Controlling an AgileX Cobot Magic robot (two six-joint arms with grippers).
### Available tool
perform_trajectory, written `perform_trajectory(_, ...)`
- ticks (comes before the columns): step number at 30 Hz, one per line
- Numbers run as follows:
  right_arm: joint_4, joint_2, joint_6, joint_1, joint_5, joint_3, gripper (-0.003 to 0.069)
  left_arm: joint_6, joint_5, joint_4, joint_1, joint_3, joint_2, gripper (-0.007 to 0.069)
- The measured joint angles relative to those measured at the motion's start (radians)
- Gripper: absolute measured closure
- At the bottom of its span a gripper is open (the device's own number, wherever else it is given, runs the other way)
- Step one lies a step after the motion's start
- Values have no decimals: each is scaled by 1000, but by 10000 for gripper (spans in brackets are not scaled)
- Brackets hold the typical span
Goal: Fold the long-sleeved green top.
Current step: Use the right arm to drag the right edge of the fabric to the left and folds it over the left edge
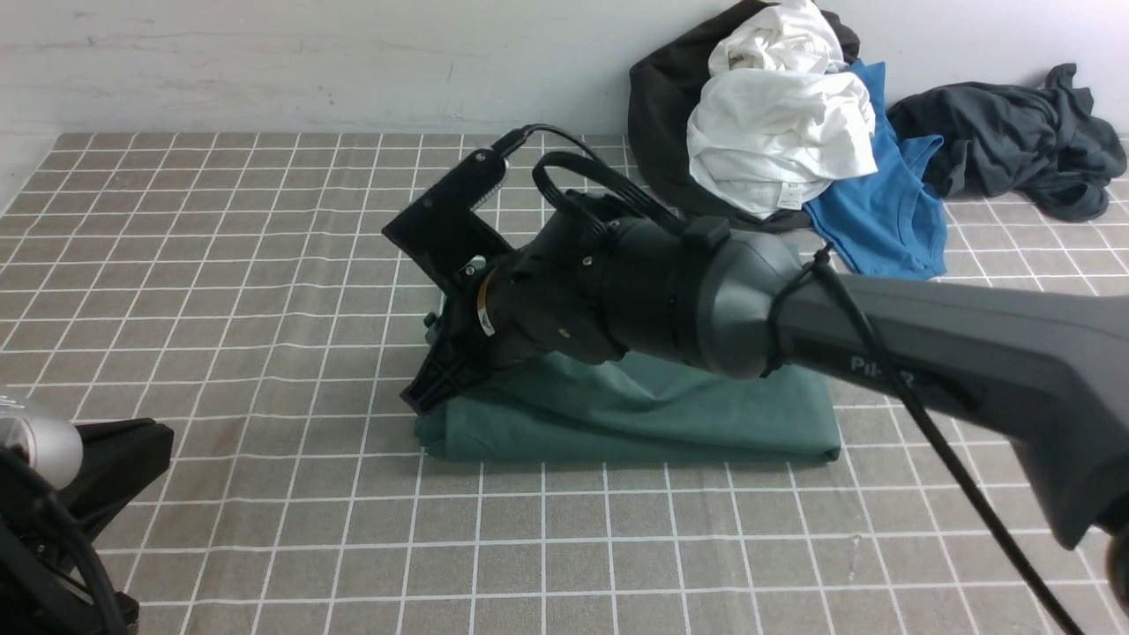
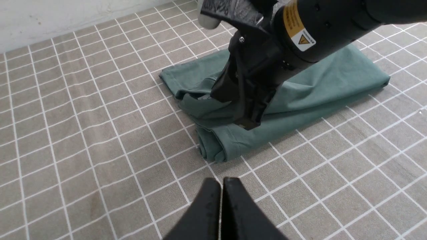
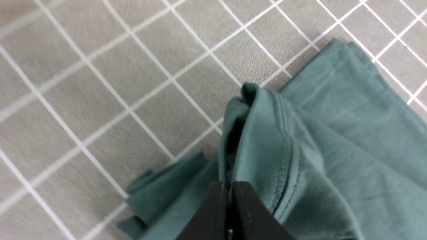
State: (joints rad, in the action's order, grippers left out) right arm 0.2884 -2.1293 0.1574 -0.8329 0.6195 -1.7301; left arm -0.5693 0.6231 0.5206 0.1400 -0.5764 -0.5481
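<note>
Most of the green long-sleeved top (image 1: pixel 635 423) lies folded into a flat band mid-way across the tiled table (image 1: pixel 220 265), so only its left end needs tidying. My right arm (image 1: pixel 926 353) reaches low across it, wrist tipped down, and my right gripper (image 3: pixel 230 186) seems pinched together on a bunched hem there. My left gripper (image 2: pixel 221 186) hangs closed and empty near that end, clear of the work.

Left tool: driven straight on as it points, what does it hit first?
Likely the folded end of the green long-sleeved top, just ahead of the left tool. Its tilt is unclear, so it may touch the tiled mat between them first.
</note>
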Motion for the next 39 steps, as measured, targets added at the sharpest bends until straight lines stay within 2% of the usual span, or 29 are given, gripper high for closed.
perform_trajectory(4, -42, -8, 43, 0, -20, 0, 655, 0, 0, 0, 0, 0, 0, 632)
perform_trajectory(6, -79, -12, 48, 0, -25, 0, 627, 0, 0, 0, 0, 0, 0, 632)
perform_trajectory(11, -177, -12, 39, 0, -25, -6, 533, 0, 0, 0, 0, 0, 0, 632)
perform_trajectory(12, -209, -12, 30, 0, -15, -25, 489, 0, 0, 0, 0, 0, 0, 632)
perform_trajectory(14, -219, -6, 23, 0, 6, -64, 452, 0, 0, 0, 0, 0, 0, 632)
perform_trajectory(18, -181, 9, -18, 1, 57, -142, 428, 0, -1, 0, 0, 8, 0, 632)
perform_trajectory(21, -69, 21, -94, 14, 95, -181, 439, 0, -1, 0, 0, 8, 0, 632)
perform_trajectory(24, 39, 0, -139, 66, 115, -188, 500, 0, -1, 0, 0, 8, 0, 632)
perform_trajectory(28, 46, -51, -146, 121, 115, -188, 587, 0, -2, 0, 0, 8, 0, 632)
perform_trajectory(29, 27, -79, -146, 135, 118, -188, 626, 0, -2, 0, 0, 8, 0, 632)
perform_trajectory(31, -28, -113, -146, 139, 125, -188, 658, 0, -4, 0, 0, 8, 0, 632)
perform_trajectory(32, -35, -119, -146, 139, 126, -188, 659, 0, -4, 0, 0, 8, 0, 632)
perform_trajectory(35, -205, -150, -157, 109, 153, -188, 672, 0, -4, 0, 0, 8, 0, 632)
perform_trajectory(39, -337, -152, -207, 57, 158, -188, 672, 0, -5, 0, 0, 8, 0, 632)
